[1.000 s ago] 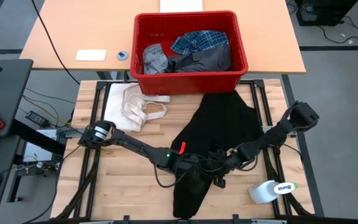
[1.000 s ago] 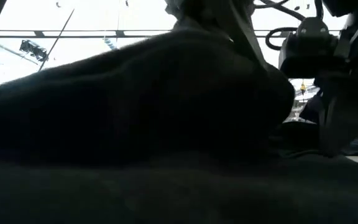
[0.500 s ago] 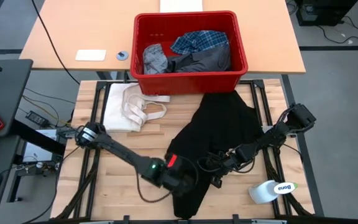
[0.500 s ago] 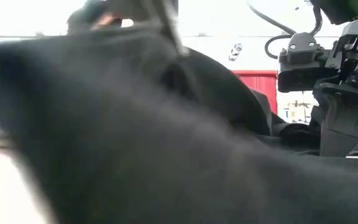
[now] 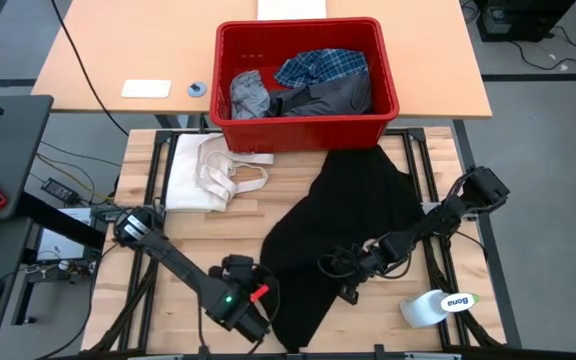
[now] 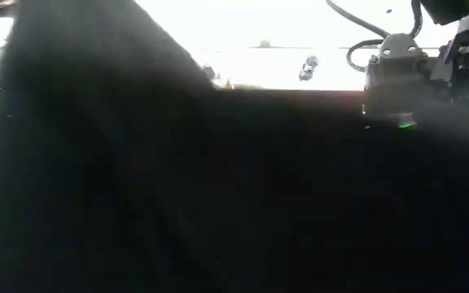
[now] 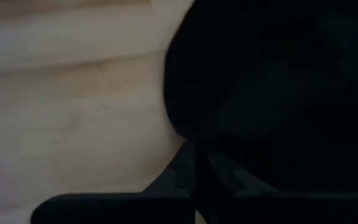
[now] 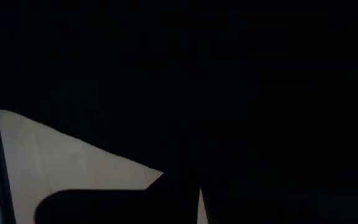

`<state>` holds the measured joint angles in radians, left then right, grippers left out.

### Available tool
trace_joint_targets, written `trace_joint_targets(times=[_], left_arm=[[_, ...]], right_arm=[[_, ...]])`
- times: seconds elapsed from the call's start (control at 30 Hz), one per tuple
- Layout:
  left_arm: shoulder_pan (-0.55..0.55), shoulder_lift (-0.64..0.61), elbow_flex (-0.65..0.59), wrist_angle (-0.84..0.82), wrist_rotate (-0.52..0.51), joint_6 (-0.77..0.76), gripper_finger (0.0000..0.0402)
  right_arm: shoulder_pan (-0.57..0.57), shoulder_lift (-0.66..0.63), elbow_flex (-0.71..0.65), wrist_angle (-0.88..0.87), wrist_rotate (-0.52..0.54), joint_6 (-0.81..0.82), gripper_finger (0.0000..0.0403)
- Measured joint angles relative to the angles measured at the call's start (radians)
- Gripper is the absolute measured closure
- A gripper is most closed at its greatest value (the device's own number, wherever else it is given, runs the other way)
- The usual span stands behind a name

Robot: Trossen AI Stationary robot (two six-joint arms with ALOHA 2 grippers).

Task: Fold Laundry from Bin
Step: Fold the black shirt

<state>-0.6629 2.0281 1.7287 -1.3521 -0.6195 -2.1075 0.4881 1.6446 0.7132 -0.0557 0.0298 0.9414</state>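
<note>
The large black garment is out, sprawled across the wooden desk at its centre, unfolded. The left gripper, at seven o'clock, has its jaws pinched on the garment's near edge; the right gripper, at five o'clock, jaws closed on its cloth. The plaid shirt and grey pieces wait in the red bin at twelve o'clock
</note>
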Motion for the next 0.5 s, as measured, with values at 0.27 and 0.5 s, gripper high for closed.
trace_joint_targets(times=[0.27, 0.5], left_arm=[[-0.04, -0.101, 0.0, -0.166, -0.028, 0.103, 0.0388], [-0.05, -0.283, 0.0, -0.221, -0.041, 0.384, 0.0388]], right_arm=[[0.0, -0.086, 0.0, -0.008, -0.079, -0.051, 0.0364], [-0.035, -0.235, 0.001, -0.036, 0.002, -0.111, 0.0365]])
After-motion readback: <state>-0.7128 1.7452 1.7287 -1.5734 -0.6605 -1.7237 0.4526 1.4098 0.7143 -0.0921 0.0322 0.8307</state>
